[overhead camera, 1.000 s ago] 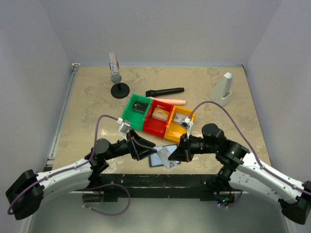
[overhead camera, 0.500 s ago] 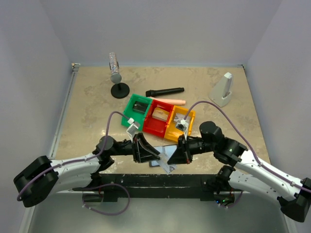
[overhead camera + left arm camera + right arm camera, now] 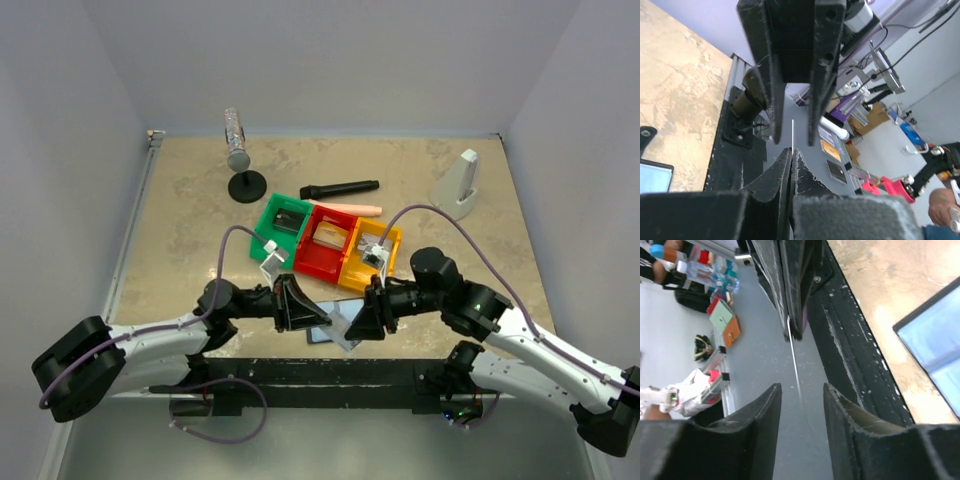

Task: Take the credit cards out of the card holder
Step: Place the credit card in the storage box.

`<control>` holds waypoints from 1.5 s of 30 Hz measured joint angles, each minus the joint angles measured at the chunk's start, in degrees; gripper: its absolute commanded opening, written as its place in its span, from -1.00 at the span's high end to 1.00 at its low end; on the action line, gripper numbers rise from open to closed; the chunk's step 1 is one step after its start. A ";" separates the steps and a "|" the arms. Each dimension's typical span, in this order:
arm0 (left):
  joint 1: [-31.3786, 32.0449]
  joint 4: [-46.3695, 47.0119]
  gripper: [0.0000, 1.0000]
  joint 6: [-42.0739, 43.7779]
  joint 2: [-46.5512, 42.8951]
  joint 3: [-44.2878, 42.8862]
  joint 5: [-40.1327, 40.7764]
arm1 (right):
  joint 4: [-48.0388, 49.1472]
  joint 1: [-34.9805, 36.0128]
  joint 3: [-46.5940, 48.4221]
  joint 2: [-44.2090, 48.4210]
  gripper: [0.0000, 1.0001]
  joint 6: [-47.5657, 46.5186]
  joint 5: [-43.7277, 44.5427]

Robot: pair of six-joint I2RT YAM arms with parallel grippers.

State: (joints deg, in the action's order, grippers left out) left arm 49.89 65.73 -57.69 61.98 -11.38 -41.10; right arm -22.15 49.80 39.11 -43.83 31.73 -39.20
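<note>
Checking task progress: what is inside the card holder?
The card holder lies open and shows only bluish-grey lining where visible. The left gripper, shut on a thin card, and the open right gripper cover the rest, so further cards cannot be ruled out.

Two arms in top view, left arm (image 3: 150,342) and right arm (image 3: 545,350): long links in white shells, joints in rounded black housings. Black base rail (image 3: 330,378) at 6 o'clock. Grey-purple cable (image 3: 238,230) off the left wrist, the same kind off the right; another loop (image 3: 215,440) at 7 o'clock, below the rail. Small white block (image 3: 270,256) at each wrist. Left gripper (image 3: 318,320) and right gripper (image 3: 352,325) matte black, wedge-shaped. In wrist views: fingers (image 3: 765,200) black, grainy, edges scuffed with pale specks. Round screw holes (image 3: 827,12) in the right gripper's side plate, 12 o'clock of left wrist view.
</note>
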 measured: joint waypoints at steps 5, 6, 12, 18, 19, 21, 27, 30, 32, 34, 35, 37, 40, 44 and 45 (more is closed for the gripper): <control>-0.02 -4.22 1.00 1.18 -5.22 0.04 6.69 | -1.81 0.00 0.33 2.69 -0.16 0.07 5.57; -0.02 -5.05 1.00 1.29 -6.19 0.13 8.55 | -2.12 0.00 0.33 3.52 -0.16 0.20 7.08; -0.02 -14.36 1.00 0.70 -11.82 2.40 21.16 | -1.03 0.00 -2.82 15.10 -0.30 3.13 23.10; -0.02 -25.14 1.00 0.66 -22.53 2.51 31.54 | 3.61 -0.09 -11.04 23.67 -0.28 8.17 31.87; -0.02 -25.83 1.00 0.39 -23.96 2.51 32.87 | 3.91 -0.09 -11.15 22.43 -0.28 8.79 32.00; -0.02 -26.60 1.00 -0.61 -26.14 2.51 35.85 | 5.49 -0.09 -11.56 20.41 -0.26 9.86 31.98; -0.04 -23.47 1.00 -6.75 -21.73 2.49 39.78 | 16.46 -0.09 -17.64 20.74 -0.23 14.84 31.89; -0.04 -22.71 1.00 -9.18 -19.47 2.49 40.22 | 21.07 -0.09 -18.36 20.06 -0.20 16.48 30.99; -0.04 -22.10 1.00 -10.21 -19.17 2.49 40.41 | 23.87 -0.09 -18.36 19.23 -0.18 17.18 30.64; -0.04 -21.35 1.00 -10.84 -19.26 2.49 40.52 | 25.64 -0.09 -18.36 18.40 -0.15 17.75 30.58; -0.04 -21.07 1.00 -10.99 -19.41 2.49 40.54 | 26.16 -0.09 -18.36 17.92 -0.15 17.88 30.53; -0.04 -20.70 1.00 -11.74 -19.87 2.49 40.48 | 26.86 -0.09 -18.32 16.79 -0.11 18.18 30.47; -0.04 -19.67 1.00 -12.31 -19.80 2.49 39.89 | 27.45 -0.09 -18.29 15.10 -0.04 18.40 30.45; -0.04 -17.22 1.00 -13.60 -18.16 2.84 39.19 | 27.91 -0.09 -18.23 14.05 0.02 18.62 30.45; -0.04 -16.94 1.00 -13.81 -17.92 2.97 39.10 | 28.00 -0.09 -18.23 14.01 0.02 18.64 30.45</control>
State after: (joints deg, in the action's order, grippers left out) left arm 49.84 48.80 -71.50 44.05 -8.40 -2.00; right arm 5.85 49.71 20.88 -29.82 50.37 -8.75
